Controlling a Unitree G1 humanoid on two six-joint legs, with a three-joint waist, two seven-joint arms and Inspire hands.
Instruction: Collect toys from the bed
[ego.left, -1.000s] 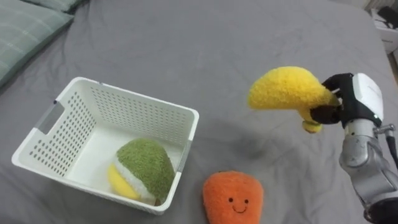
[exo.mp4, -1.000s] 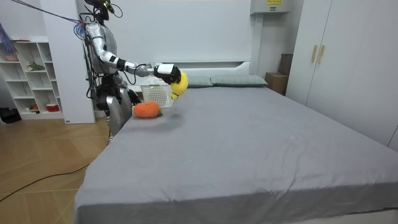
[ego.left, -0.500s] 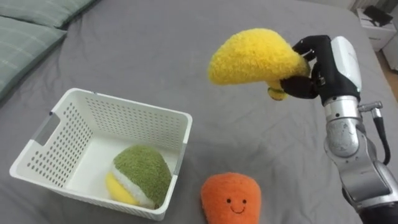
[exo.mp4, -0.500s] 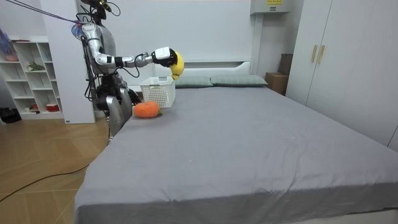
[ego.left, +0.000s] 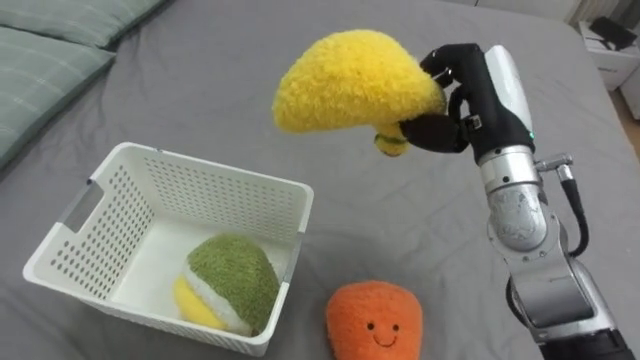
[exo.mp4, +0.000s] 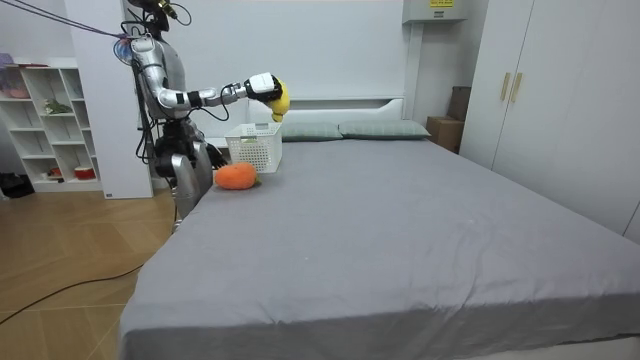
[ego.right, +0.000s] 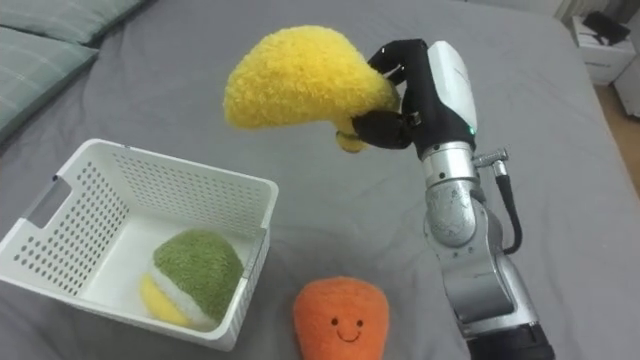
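Grey bed (ego.left: 250, 110) | right hand (ego.left: 470, 95), fingers curled round yellow plush toy (ego.left: 345, 80), holds it high near white basket's (ego.left: 200, 175) far right corner | orange toy (ego.left: 373, 322) lies near, outside basket | risk: released here, the plush may clip the rim and tumble out.

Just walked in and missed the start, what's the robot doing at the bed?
The robot stands beside the grey bed, its right hand shut on a fuzzy yellow plush toy, raised in the air near the white basket. A green plush lies in the basket; an orange smiling plush sits on the bed beside it.
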